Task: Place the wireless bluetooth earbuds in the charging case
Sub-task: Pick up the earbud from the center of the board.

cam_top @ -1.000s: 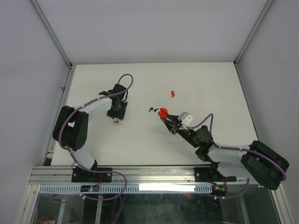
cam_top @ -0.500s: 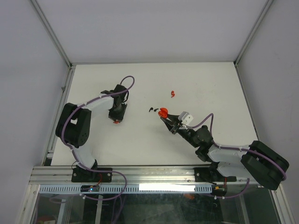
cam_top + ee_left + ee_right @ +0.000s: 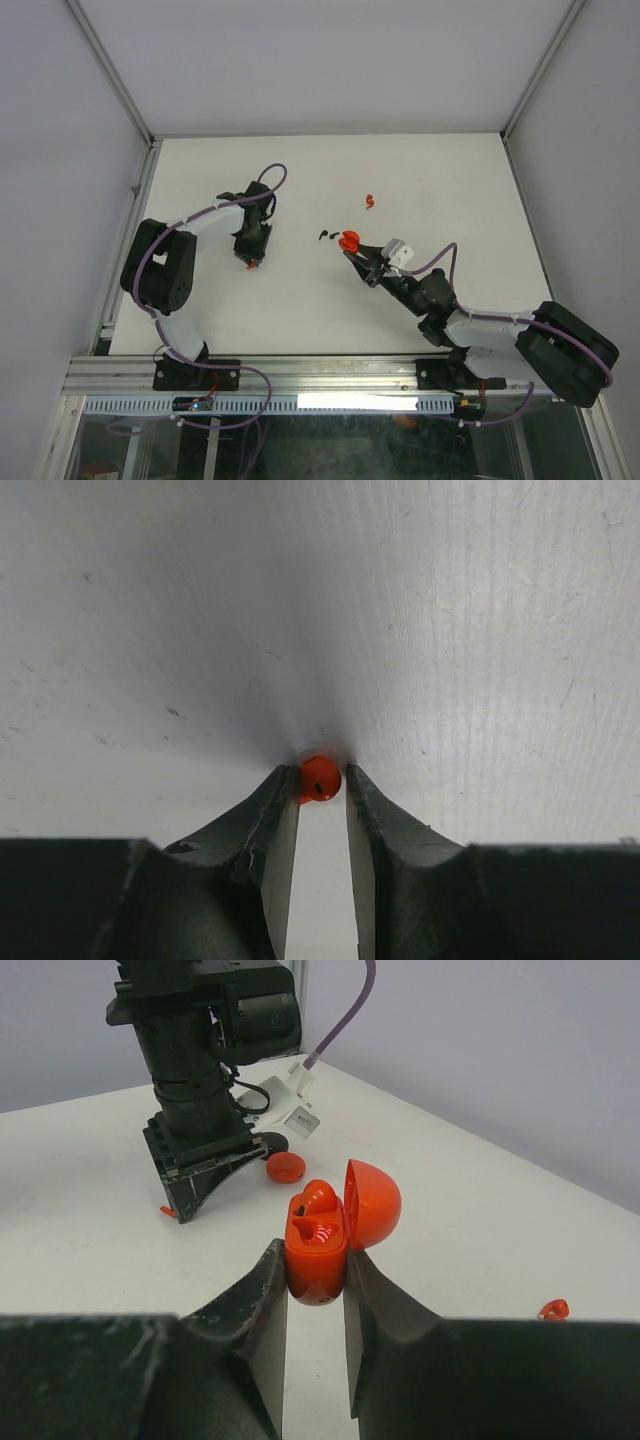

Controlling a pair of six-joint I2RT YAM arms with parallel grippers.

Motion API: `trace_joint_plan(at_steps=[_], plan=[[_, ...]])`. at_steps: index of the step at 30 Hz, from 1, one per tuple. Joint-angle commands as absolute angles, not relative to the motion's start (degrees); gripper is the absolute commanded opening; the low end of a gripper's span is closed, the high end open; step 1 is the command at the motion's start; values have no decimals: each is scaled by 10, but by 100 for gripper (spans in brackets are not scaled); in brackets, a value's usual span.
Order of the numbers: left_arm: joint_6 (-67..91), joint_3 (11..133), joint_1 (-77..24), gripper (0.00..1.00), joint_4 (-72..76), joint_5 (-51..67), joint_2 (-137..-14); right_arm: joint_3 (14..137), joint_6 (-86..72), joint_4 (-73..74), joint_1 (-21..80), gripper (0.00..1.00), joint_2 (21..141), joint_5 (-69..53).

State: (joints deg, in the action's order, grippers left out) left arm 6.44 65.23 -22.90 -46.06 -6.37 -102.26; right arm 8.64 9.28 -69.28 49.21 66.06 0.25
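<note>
My right gripper (image 3: 316, 1278) is shut on the open red charging case (image 3: 317, 1250), held well above the table; its lid (image 3: 373, 1203) stands up and one red earbud (image 3: 318, 1200) sits inside. In the top view the case (image 3: 349, 241) is at mid-table. My left gripper (image 3: 322, 780) points down at the table, its tips closing round a small red earbud (image 3: 320, 778), also seen in the top view (image 3: 250, 264). Two black earbuds (image 3: 326, 236) lie just left of the case. Another red earbud (image 3: 371, 200) lies farther back, and shows in the right wrist view (image 3: 553, 1309).
A round red disc (image 3: 285, 1167) lies on the table beside the left gripper (image 3: 185, 1208). A white tag (image 3: 300, 1120) hangs on the left wrist. Grey walls bound the table on the left, back and right.
The left arm's elbow has swung and its gripper has shifted slightly toward the near edge over the red earbud. The right arm and case have not moved.
</note>
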Motion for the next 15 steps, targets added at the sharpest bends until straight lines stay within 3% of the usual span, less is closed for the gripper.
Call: trace_joint_plan(at_steps=[1, 15], plan=[[83, 677, -232, 26, -462, -71, -1038, 89, 88, -724, 490, 0, 650, 10], [104, 669, -231, 6, -451, -44, -1005, 92, 90, -719, 490, 0, 648, 3]])
